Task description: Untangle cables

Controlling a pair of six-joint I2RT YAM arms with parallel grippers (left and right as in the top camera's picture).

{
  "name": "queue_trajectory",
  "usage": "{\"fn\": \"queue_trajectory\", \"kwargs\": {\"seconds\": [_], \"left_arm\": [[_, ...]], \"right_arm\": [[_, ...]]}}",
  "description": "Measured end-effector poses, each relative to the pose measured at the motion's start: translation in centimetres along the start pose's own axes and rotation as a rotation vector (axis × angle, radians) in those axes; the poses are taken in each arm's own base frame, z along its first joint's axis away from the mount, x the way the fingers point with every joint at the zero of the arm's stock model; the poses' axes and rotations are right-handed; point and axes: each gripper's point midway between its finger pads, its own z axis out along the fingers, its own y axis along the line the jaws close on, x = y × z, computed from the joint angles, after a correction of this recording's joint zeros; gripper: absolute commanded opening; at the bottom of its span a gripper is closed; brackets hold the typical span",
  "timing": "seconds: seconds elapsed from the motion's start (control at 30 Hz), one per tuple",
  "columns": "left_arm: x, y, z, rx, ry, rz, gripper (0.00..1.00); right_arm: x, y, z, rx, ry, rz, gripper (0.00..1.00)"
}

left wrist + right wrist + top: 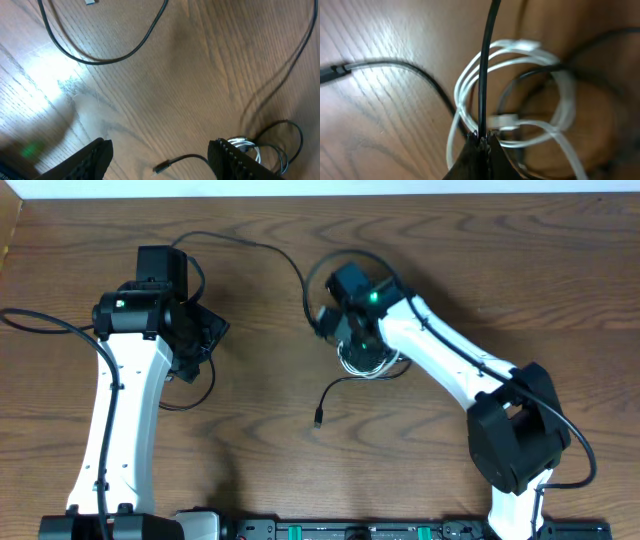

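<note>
Locating the cables first: where do they lie? (Student)

Near the middle of the table [500,260], beneath the right arm's wrist. The white cord [520,46] is wound in several loose loops lying flat on the wood. (Tutor)

And the black ones? (Student)

One black cord [485,60] crosses the white loops and runs straight out from the right gripper [482,140], whose fingers are pressed together on it. A second black cord [322,402] trails out of the coil toward the robot's side of the table. It ends in a small plug [318,421] that lies free on the wood. Which cord the other dark strands in the coil belong to cannot be told. (Tutor)

What of the other arm? (Student)

The left gripper [161,150] is over bare wood, well apart from the coil. Its fingers [90,160] are partly open with nothing held between them. In its wrist view the plug lies near the fingertips, and the white loops show beside one finger. A further loop of black cord [100,61] curves across the wood farther off. (Tutor)
</note>
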Motion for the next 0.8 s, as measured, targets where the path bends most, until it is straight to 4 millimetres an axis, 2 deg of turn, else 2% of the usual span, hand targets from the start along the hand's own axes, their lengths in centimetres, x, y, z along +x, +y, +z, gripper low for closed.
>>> {"fn": "queue_trajectory", "kwargs": {"seconds": [0.2, 0.33, 0.37, 0.4, 0.57, 0.63, 0.7, 0.8], "left_arm": [[0.0, 0.0, 0.0, 0.000, 0.000, 0.000, 0.66], [0.0, 0.0, 0.0, 0.000, 0.000, 0.000, 0.66], [0.0, 0.0, 0.0, 0.000, 0.000, 0.000, 0.67], [0.0, 0.0, 0.0, 0.000, 0.000, 0.000, 0.66], [0.0, 0.0, 0.0, 0.000, 0.000, 0.000, 0.66], [0.0, 0.0, 0.0, 0.000, 0.000, 0.000, 0.66], [0.0, 0.0, 0.0, 0.000, 0.000, 0.000, 0.67], [0.0, 0.0, 0.0, 0.000, 0.000, 0.000, 0.67]], "right_arm": [[-4.4, -2.7, -7.0, 0.091, -0.142, 0.081, 0.01], [-6.5, -4.2, -12.8, 0.155, -0.276, 0.144, 0.01], [-7.0, -4.7, -15.0, 0.177, -0.331, 0.167, 0.01], [-7.2, -4.9, -16.0, 0.188, -0.356, 0.176, 0.01], [-7.5, -6.3, -24.4, 0.265, -0.565, 0.274, 0.01], [-7.2, -6.9, -26.8, 0.295, -0.626, 0.314, 0.01], [-6.7, -7.8, -28.4, 0.341, -0.667, 0.387, 0.01], [-5.9, -9.9, -29.9, 0.430, -0.703, 0.541, 0.01]]}}
